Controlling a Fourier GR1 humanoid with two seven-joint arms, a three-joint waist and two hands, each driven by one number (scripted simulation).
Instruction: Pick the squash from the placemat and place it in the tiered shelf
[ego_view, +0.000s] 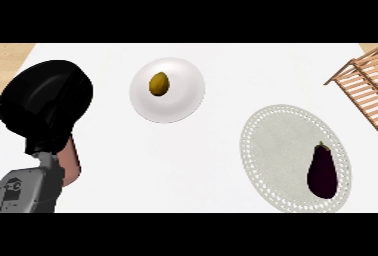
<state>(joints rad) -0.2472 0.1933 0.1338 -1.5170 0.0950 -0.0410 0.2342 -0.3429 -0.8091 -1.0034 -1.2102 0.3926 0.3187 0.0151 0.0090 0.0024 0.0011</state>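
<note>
A dark purple, elongated vegetable with a small stem (322, 171) lies on the right side of a round, pale placemat (284, 145) at the lower right; it looks like an eggplant. The wooden slatted tiered shelf (360, 85) shows partly at the upper right edge. My left forearm comes in at the lower left. Its black hand (44, 142) blends into a black pan behind it, so I cannot make out its shape. It is far left of the placemat. My right hand is out of view.
A black pan (48, 95) with a reddish-brown handle (71, 162) sits at the far left. A white plate (181, 102) at the upper middle carries a small yellow-brown oval item (159, 83). White counter lies between the plate and the placemat.
</note>
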